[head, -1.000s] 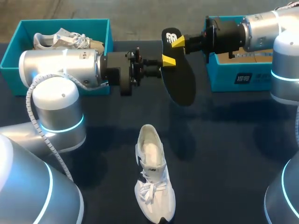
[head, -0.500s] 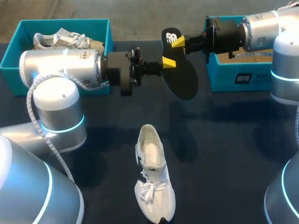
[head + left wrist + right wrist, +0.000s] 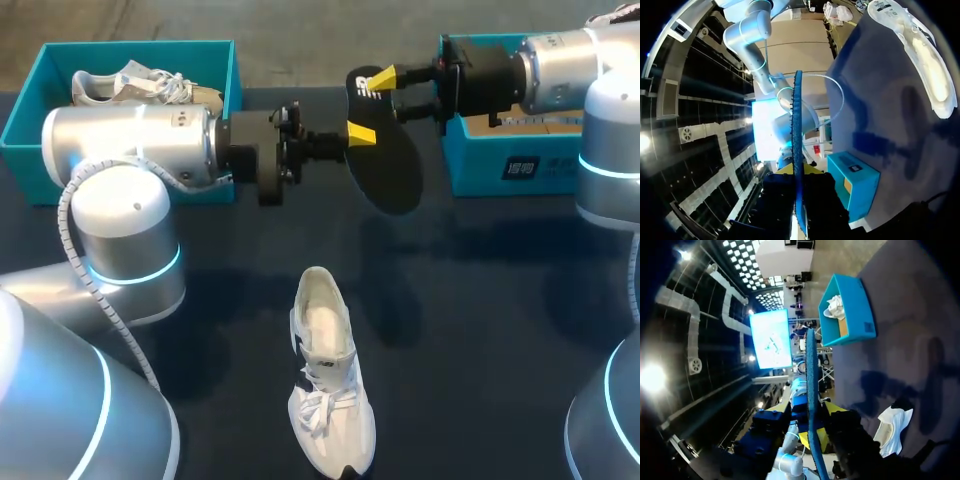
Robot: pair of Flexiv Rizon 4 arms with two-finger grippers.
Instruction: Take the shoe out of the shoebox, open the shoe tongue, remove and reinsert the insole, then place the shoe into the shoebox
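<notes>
Shoeboxes, two teal ones: left shoebox (image 3: 20, 130) holds a spare shoe (image 3: 140, 85), right shoebox (image 3: 500, 170) sits opposite. One white shoe (image 3: 325, 390) lies out front, opening up, ready for refitting. One insole (image 3: 390, 170) hangs midair, left gripper (image 3: 358, 132) clamped on it. The right gripper (image 3: 392, 93) looks spread around the heel, so probably a handover.

A robotics lab: two robot arms (image 3: 130, 140) flank a dark table (image 3: 480, 330).
</notes>
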